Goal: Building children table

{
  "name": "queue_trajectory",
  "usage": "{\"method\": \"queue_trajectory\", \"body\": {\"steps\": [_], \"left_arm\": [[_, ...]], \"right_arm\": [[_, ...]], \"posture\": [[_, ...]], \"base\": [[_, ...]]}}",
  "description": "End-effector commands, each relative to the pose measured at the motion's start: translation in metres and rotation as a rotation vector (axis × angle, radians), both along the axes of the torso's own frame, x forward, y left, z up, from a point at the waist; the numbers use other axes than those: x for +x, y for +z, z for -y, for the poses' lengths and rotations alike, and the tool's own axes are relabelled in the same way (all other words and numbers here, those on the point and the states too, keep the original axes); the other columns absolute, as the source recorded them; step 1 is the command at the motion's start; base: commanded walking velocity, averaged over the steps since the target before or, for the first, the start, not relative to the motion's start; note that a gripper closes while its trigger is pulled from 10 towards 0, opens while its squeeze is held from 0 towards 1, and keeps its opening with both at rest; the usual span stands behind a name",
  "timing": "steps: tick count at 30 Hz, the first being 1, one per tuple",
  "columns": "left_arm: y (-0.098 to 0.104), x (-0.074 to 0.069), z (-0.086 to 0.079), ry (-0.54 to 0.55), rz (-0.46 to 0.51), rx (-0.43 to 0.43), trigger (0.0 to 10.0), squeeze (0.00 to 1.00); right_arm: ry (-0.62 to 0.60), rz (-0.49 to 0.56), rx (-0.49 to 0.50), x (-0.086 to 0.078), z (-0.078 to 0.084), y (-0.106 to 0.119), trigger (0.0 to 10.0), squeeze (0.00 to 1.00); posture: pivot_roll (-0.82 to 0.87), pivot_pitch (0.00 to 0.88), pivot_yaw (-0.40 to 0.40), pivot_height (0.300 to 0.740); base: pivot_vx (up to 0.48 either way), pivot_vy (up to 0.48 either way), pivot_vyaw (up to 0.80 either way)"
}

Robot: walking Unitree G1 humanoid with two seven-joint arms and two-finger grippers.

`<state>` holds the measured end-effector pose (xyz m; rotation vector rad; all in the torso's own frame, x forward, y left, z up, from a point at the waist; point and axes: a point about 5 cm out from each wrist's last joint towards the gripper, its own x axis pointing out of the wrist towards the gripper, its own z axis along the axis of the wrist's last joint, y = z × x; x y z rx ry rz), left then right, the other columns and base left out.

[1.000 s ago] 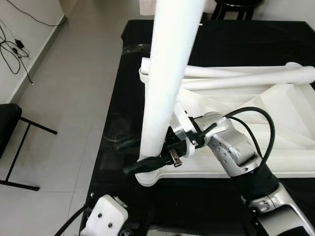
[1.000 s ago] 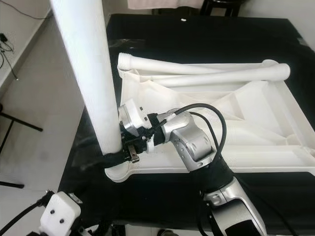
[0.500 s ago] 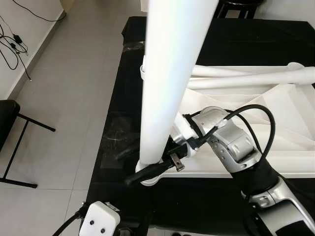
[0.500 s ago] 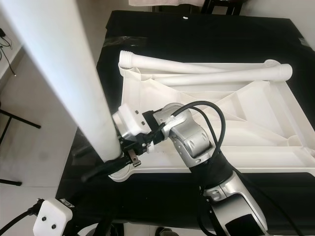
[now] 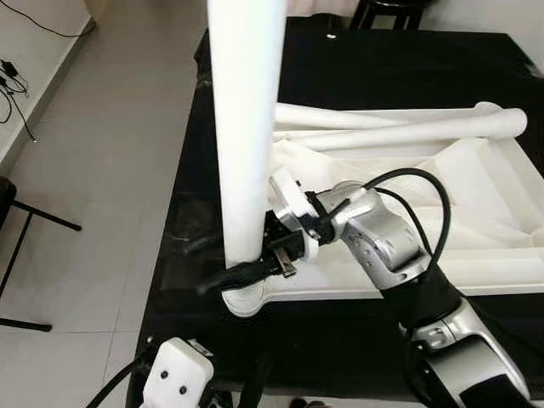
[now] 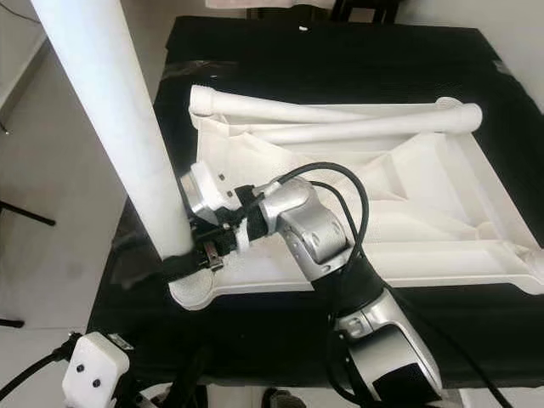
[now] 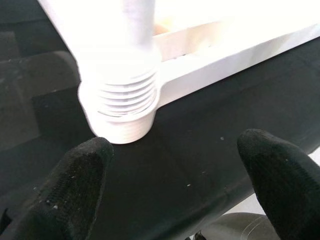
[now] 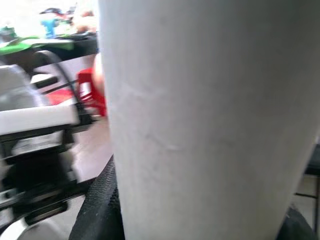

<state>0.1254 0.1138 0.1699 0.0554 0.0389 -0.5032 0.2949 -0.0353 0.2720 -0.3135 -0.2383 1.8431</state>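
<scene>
1. Gripping the upright white table leg (image 5: 245, 127) near its lower end, we are pinching it between the two black fingers of our right gripper (image 5: 242, 274).
2. We are seeing the leg's base sitting in the corner socket (image 6: 197, 291) of the upturned white tabletop (image 6: 442, 204), which is lying on the black-covered work surface (image 6: 357, 68).
3. We are seeing, through the left wrist camera, the leg's threaded end (image 7: 125, 107) partly seated in that socket, with several thread ridges exposed.
4. We are holding our left gripper (image 7: 175, 170) below that corner, fingers (image 7: 75, 185) spread wide and touching nothing.
5. We are noting two more white legs (image 5: 408, 127) lying crossed along the tabletop's far edge.
6. We are noting grey floor tiles (image 5: 102, 170) on our left.
</scene>
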Motion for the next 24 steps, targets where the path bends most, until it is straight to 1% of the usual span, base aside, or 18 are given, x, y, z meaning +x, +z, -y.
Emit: {"method": "queue_trajectory", "body": {"steps": [1,5,7,9,12,14,15,18,21,24], "left_arm": [[-0.006,-0.002,0.001,-0.016,-0.028,0.009,10.0,0.00],[-0.006,-0.002,0.001,-0.023,-0.026,0.015,10.0,0.00],[-0.007,-0.002,0.001,-0.023,-0.026,0.017,10.0,0.00],[-0.007,-0.002,0.001,-0.022,-0.026,0.017,10.0,0.00],[-0.007,-0.002,0.000,-0.024,-0.027,0.019,10.0,0.00],[-0.007,-0.002,0.000,-0.024,-0.027,0.019,10.0,0.00],[-0.008,-0.002,-0.001,-0.025,-0.026,0.021,10.0,0.00],[-0.008,-0.001,-0.002,-0.029,-0.026,0.027,10.0,0.00],[-0.009,0.000,-0.003,-0.031,-0.025,0.029,10.0,0.00],[-0.009,0.001,-0.003,-0.029,-0.021,0.034,10.0,0.00]], "right_arm": [[-0.144,-0.076,-0.071,0.014,0.008,-0.026,10.0,0.00],[-0.207,-0.088,-0.026,0.013,0.014,-0.028,10.0,0.00],[-0.266,-0.095,0.003,0.012,0.020,-0.031,10.0,0.00],[-0.281,-0.096,0.009,0.012,0.021,-0.031,10.0,0.00],[-0.356,-0.109,0.044,0.004,0.030,-0.035,10.0,0.00],[-0.356,-0.109,0.044,0.004,0.030,-0.035,10.0,0.00],[-0.383,-0.104,0.049,0.000,0.032,-0.037,10.0,0.00],[-0.413,-0.053,0.007,-0.015,0.035,-0.045,10.0,0.00],[-0.412,-0.044,-0.007,-0.017,0.033,-0.044,10.0,0.00],[-0.412,-0.028,-0.025,-0.015,0.029,-0.040,10.0,0.00]], "posture": [[0.05,0.337,-0.074,0.740],[0.04,0.331,-0.070,0.740],[0.04,0.327,-0.069,0.740],[0.04,0.327,-0.069,0.740],[0.03,0.322,-0.057,0.740],[0.03,0.322,-0.057,0.740],[0.03,0.321,-0.052,0.740],[0.03,0.316,-0.044,0.740],[0.03,0.311,-0.041,0.740],[0.03,0.311,-0.045,0.740]], "base": [[0.000,0.000,0.00],[0.000,0.000,0.00],[0.000,0.000,0.00],[0.000,0.000,0.00],[0.000,0.000,0.00],[0.000,0.000,0.00],[0.000,0.000,0.00],[0.000,0.000,0.00],[0.000,0.000,0.00],[0.000,0.000,0.00]]}}
